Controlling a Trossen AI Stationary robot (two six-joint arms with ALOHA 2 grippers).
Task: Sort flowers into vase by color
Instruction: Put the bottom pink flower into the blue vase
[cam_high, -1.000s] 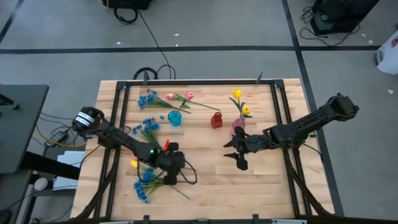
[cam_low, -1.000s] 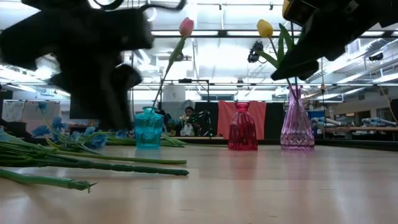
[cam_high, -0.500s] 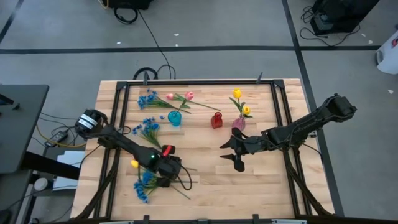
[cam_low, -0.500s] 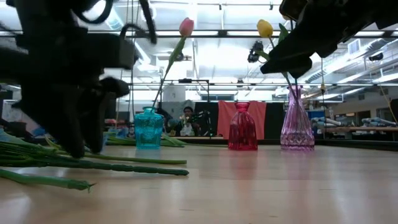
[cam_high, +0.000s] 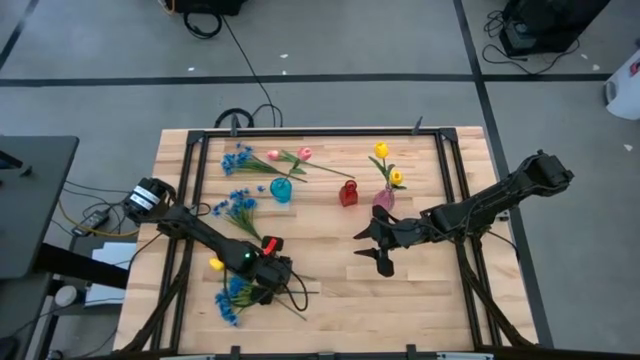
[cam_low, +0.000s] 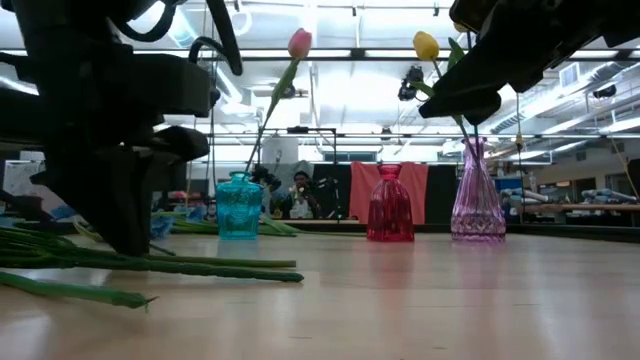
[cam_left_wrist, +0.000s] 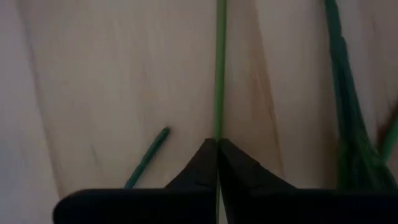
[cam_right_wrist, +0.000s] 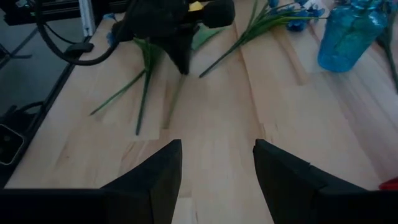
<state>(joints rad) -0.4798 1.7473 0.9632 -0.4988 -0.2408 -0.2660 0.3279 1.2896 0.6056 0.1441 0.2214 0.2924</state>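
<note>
Left wrist view: we are seeing our left pincer (cam_left_wrist: 217, 146) pressed together on a thin green flower stem (cam_left_wrist: 219, 68) lying on the bench (cam_left_wrist: 124, 74). High view: this pincer (cam_high: 272, 283) is sitting low at the front left among blue sprays (cam_high: 233, 293). Our right pincer (cam_high: 377, 248) is hanging spread and empty over mid-bench. Behind are standing a blue vase (cam_high: 281, 189), a red vase (cam_high: 347, 193) and a pink vase (cam_high: 384, 197) holding yellow tulips (cam_high: 381, 151); one pink tulip is lying near the back edge, the other is standing in the blue vase.

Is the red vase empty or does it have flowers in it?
Empty. The red vase stands upright with nothing sticking out of its neck; the high view shows no stems in it either.
</note>
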